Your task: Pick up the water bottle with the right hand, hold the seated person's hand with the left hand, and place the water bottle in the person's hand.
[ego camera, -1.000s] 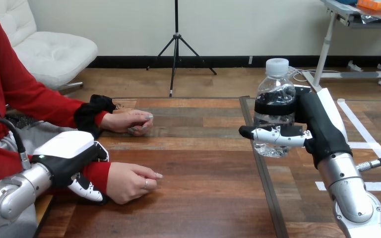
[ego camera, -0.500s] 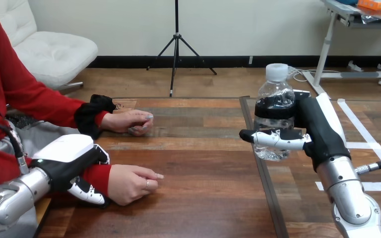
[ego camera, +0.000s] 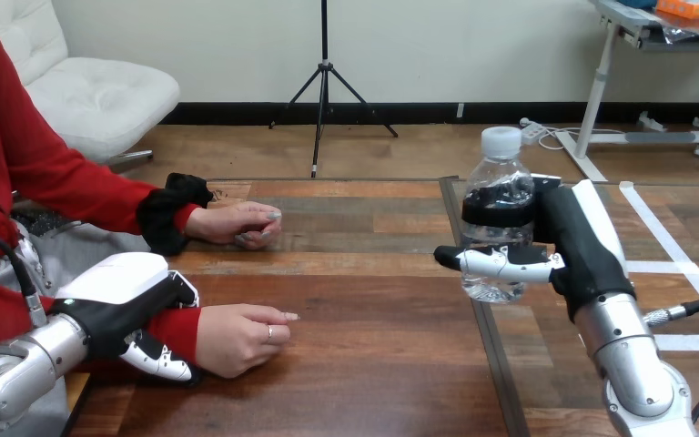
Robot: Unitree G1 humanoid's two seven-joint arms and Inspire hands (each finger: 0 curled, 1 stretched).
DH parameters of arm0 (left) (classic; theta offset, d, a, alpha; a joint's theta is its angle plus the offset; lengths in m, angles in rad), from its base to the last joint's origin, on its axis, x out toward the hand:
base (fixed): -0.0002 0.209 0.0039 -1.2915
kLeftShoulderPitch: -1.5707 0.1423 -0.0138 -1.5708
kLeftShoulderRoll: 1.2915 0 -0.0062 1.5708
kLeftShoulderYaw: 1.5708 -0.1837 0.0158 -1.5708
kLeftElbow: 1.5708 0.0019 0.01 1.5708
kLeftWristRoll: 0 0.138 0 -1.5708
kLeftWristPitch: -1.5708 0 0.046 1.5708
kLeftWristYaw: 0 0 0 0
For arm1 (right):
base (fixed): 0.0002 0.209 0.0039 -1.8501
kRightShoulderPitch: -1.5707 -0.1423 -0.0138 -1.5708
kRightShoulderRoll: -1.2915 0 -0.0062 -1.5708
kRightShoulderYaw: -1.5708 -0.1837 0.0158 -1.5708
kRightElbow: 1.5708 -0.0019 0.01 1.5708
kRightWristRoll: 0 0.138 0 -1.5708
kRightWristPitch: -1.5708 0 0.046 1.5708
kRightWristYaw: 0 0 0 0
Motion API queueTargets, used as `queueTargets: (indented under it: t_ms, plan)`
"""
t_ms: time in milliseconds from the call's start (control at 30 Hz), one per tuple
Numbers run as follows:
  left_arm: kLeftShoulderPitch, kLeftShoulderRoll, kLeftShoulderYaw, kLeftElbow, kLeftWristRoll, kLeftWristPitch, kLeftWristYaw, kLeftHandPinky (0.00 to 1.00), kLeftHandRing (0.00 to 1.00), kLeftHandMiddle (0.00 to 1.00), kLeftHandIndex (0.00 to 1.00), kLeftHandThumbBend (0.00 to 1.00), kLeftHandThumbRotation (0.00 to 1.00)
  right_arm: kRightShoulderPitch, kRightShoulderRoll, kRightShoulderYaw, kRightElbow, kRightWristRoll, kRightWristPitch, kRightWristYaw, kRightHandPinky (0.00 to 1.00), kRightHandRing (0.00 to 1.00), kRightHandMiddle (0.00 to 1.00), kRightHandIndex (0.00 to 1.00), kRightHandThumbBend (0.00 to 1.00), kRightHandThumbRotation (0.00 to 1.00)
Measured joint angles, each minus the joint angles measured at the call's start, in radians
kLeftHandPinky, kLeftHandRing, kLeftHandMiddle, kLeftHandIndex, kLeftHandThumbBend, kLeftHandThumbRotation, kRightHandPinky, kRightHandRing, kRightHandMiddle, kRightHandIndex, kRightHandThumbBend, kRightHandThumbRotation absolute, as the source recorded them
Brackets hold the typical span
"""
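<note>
A clear water bottle (ego camera: 498,193) with a white cap stands upright in the air at the table's right of centre, my right hand (ego camera: 575,238) shut on its middle, thumb across the front. At the near left my left hand (ego camera: 127,305) is curled round the red-sleeved wrist of the person's hand (ego camera: 241,337), which rests on the wood with its fingers loosely curled and nothing in it. The person's other hand (ego camera: 237,222) lies farther back on the table, closed loosely, apart from both of mine.
A dark seam (ego camera: 478,300) runs front to back down the wooden table (ego camera: 373,364) under the bottle. White tape lines (ego camera: 669,246) mark the right part.
My right hand has carried the bottle a little lower and to the left. My left hand keeps its hold on the wrist, shifted slightly toward the near edge.
</note>
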Motion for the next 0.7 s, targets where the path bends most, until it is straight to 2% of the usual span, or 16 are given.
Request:
queueTargets:
  t_ms: [700]
  plan:
    - [0.014, 0.006, 0.032, -0.011, -0.003, -0.044, -0.031, 0.18, 0.24, 0.31, 0.31, 0.64, 0.20, -0.002, 0.020, 0.032, 0.005, -0.014, -0.012, 0.000, 0.20, 0.28, 0.41, 0.47, 0.89, 0.00]
